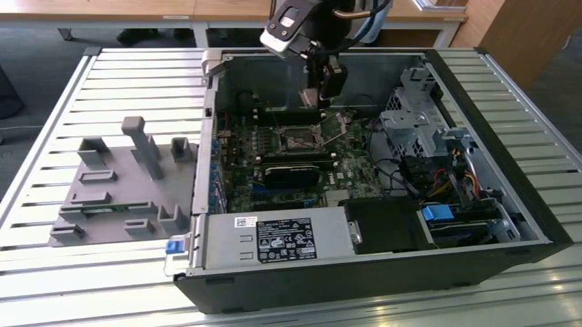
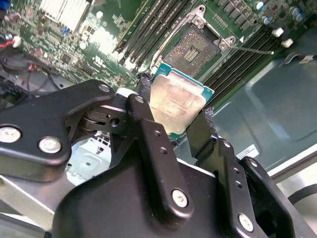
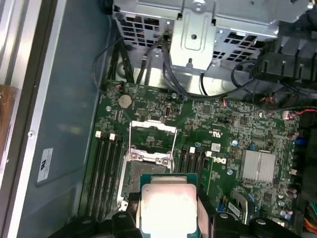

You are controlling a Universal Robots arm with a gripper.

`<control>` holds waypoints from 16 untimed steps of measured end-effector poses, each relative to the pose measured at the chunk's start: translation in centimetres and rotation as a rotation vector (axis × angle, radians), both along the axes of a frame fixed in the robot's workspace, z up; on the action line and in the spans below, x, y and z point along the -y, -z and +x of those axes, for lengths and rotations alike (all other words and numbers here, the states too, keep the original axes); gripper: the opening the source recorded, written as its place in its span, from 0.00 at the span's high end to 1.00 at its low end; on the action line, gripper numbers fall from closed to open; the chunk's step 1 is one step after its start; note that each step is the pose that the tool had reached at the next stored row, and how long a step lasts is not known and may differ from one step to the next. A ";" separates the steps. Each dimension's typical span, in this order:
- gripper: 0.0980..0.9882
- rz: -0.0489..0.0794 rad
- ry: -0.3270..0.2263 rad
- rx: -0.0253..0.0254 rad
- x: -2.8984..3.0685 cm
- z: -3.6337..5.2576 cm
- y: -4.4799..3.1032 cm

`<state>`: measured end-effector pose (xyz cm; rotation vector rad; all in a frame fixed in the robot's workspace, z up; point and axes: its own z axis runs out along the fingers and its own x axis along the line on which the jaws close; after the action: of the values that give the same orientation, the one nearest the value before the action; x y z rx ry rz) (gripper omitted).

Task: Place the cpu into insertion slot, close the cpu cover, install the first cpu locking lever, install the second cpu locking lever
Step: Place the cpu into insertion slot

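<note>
Claw tight on cpu above insertion slot

One cpu, one insertion slot, one green circuit board, one open computer case, one grey fixture.

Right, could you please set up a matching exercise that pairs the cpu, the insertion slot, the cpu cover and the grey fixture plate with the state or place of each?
Things:
1. cpu
2. insertion slot
3. cpu cover
4. grey fixture plate

States or places:
A. swung open
B. on the slatted table, outside the computer case
C. clamped between the jaws
D. empty and uncovered

Pairs: 1-C; 2-D; 3-A; 4-B
</note>
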<state>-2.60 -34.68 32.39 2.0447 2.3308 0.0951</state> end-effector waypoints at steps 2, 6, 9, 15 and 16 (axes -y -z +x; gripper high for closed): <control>0.51 0.000 0.023 0.0000 -0.03 -0.01 0.13; 0.51 0.000 0.048 0.0000 -0.37 0.00 0.49; 0.51 0.000 0.053 -0.0002 -0.57 -0.01 0.93; 0.51 0.000 0.059 -0.0072 -0.62 -0.04 1.92; 0.51 0.000 0.060 -0.0079 -0.62 -0.04 2.06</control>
<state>-2.64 -34.06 30.33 2.1163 2.2717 0.0849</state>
